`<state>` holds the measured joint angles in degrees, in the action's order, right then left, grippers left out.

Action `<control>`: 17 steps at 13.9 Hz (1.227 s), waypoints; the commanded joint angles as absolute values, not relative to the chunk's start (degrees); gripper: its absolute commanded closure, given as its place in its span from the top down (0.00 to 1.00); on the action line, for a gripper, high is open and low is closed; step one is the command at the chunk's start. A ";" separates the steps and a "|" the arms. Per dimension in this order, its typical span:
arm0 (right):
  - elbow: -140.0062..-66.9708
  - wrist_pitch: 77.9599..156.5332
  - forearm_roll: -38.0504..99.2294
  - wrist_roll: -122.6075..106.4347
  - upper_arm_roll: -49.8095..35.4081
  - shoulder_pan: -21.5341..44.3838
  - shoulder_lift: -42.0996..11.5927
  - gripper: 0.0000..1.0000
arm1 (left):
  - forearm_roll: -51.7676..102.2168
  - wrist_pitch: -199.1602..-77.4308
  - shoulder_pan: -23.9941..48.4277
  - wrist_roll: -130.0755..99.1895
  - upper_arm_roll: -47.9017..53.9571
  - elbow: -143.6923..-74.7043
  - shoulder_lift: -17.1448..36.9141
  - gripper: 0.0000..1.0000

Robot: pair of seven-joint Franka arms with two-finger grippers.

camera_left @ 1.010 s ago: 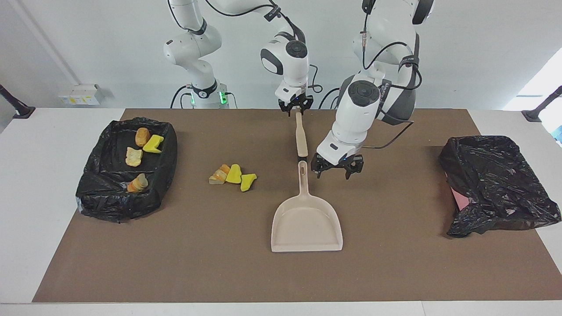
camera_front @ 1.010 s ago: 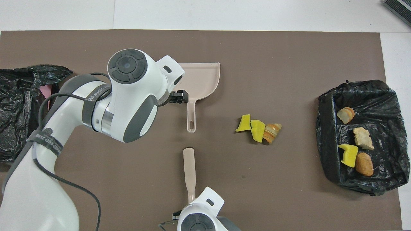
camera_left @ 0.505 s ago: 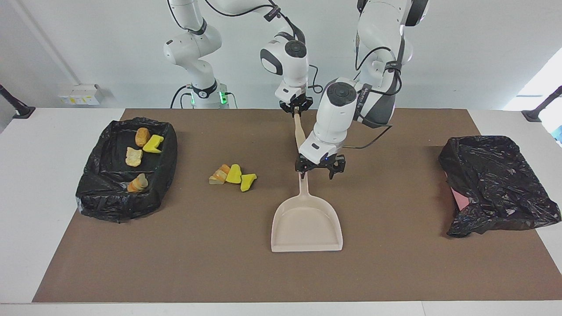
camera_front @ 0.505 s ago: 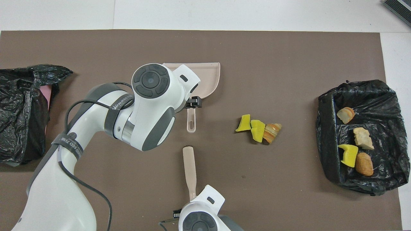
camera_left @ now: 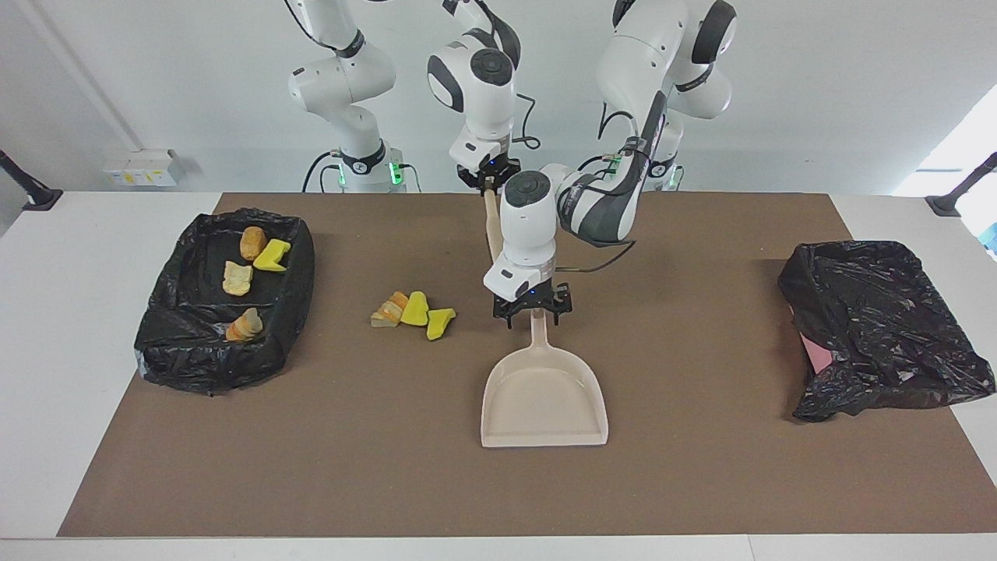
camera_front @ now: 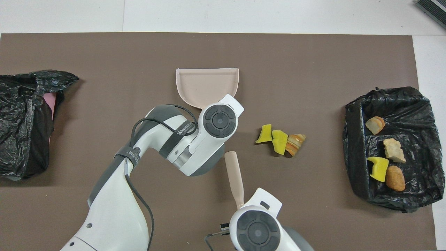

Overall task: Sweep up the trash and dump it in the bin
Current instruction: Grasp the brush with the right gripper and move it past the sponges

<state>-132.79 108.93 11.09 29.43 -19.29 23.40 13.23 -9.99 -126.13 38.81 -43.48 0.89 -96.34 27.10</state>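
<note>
A beige dustpan (camera_left: 543,397) lies flat on the brown mat, its handle pointing toward the robots; it also shows in the overhead view (camera_front: 207,85). My left gripper (camera_left: 532,312) is low over the handle's end, fingers open on either side of it. My right gripper (camera_left: 487,178) is shut on a beige paddle-like sweeper (camera_left: 491,226), held tilted above the mat (camera_front: 233,170). A loose pile of trash (camera_left: 413,312), yellow wedges (camera_front: 280,139) and an orange-beige lump, lies beside the handle toward the right arm's end. Several more lumps (camera_left: 249,265) lie in the black-lined bin (camera_left: 218,366).
The bin (camera_front: 355,167) stands at the right arm's end of the table. A crumpled black bag (camera_left: 880,327) over something pink lies at the left arm's end (camera_front: 24,118). The brown mat (camera_left: 350,467) covers most of the table.
My left gripper has moved from beside the dustpan handle toward the right arm's end and now straddles the handle's end. My right gripper has risen and swung the sweeper toward the trash.
</note>
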 commanded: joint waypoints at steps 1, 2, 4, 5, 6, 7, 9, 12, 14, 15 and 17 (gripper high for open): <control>-134.03 101.19 11.25 19.38 -19.34 14.37 19.32 0.00 | -11.34 -126.12 39.02 -44.30 -0.09 -96.42 26.46 1.00; -134.03 98.99 11.25 15.25 -19.34 9.63 20.81 0.00 | -11.42 -125.95 38.85 -44.12 0.09 -96.50 26.28 1.00; -134.03 96.69 9.59 8.90 -19.34 2.14 22.15 0.00 | -11.34 -125.25 38.68 -44.21 0.09 -96.68 25.58 1.00; -134.03 96.94 6.27 7.40 -19.42 -0.76 22.06 0.00 | -10.82 -125.42 38.06 -44.30 0.09 -96.68 25.32 1.00; -133.95 97.99 4.50 7.38 -19.42 -3.23 21.36 0.00 | -10.29 -125.33 38.14 -44.64 0.09 -96.68 25.23 1.00; -134.03 100.35 3.26 7.30 -19.42 -5.60 20.84 0.00 | -10.28 -124.98 38.14 -44.30 0.09 -96.85 24.88 1.00; -134.03 103.69 -1.38 7.29 -19.51 -7.82 18.82 0.00 | -8.98 -124.37 38.23 -44.82 0.09 -97.82 23.30 1.00; -134.30 110.54 -7.28 7.30 -19.51 -9.84 13.99 0.00 | -7.30 -124.36 38.67 -48.85 0.09 -98.70 23.03 1.00; -134.30 113.19 -7.82 7.21 -19.60 -10.11 11.26 0.00 | -7.29 -125.15 38.50 -49.05 0.17 -99.75 22.68 1.00; -134.30 113.90 -7.82 7.38 -19.69 -10.02 9.94 0.00 | -7.29 -126.03 38.41 -48.87 0.18 -100.02 22.59 0.97; -134.21 115.13 -7.82 8.17 -19.78 -9.67 8.88 0.00 | -6.60 -126.21 38.23 -48.78 0.18 -100.28 22.59 0.55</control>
